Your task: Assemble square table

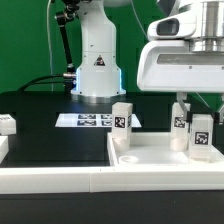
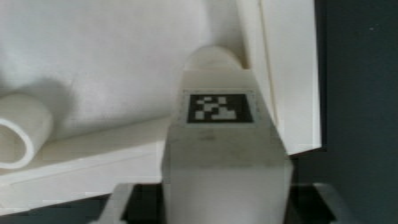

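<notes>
White plastic block leg [image 2: 222,130] with its black-and-white tag sits clamped between the jaws, right over the white square rimmed tabletop [image 2: 107,60].

White legs [image 1: 122,122] bear black-and-white tags; the tabletop [image 1: 150,160] is white.

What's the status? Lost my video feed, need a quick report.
Gripper shut on a leg, over the tabletop. Another leg upright on the tabletop. Loose leg on the black surface. Nothing in the way.
</notes>
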`<state>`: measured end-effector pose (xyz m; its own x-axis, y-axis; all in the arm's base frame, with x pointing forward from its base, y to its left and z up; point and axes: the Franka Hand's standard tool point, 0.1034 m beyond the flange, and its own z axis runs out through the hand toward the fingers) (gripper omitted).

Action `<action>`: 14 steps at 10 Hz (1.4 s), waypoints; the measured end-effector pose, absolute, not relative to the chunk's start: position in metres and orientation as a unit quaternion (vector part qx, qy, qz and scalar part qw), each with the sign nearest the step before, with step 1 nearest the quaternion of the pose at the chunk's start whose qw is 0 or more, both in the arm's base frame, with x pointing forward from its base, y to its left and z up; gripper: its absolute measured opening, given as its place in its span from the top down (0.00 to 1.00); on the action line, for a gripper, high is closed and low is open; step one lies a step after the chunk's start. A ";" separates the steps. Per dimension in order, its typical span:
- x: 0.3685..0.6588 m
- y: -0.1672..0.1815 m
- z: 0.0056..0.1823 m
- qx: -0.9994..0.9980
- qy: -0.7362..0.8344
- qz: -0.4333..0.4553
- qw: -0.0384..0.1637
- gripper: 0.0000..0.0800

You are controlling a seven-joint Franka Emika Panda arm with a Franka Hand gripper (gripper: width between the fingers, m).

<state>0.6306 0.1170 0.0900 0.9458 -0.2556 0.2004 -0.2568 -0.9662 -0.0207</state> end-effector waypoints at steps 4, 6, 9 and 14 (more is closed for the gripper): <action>0.629 0.116 0.089 0.948 -0.301 0.106 -0.014 0.64; 0.627 0.115 0.088 0.909 -0.400 0.111 -0.021 0.64; 0.624 0.114 0.088 0.844 -0.525 0.104 -0.035 0.64; 0.620 0.113 0.087 0.688 -0.719 0.080 -0.053 0.64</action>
<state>0.6204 0.1127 0.0866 -0.0472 -0.9983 0.0343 -0.9815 0.0399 -0.1873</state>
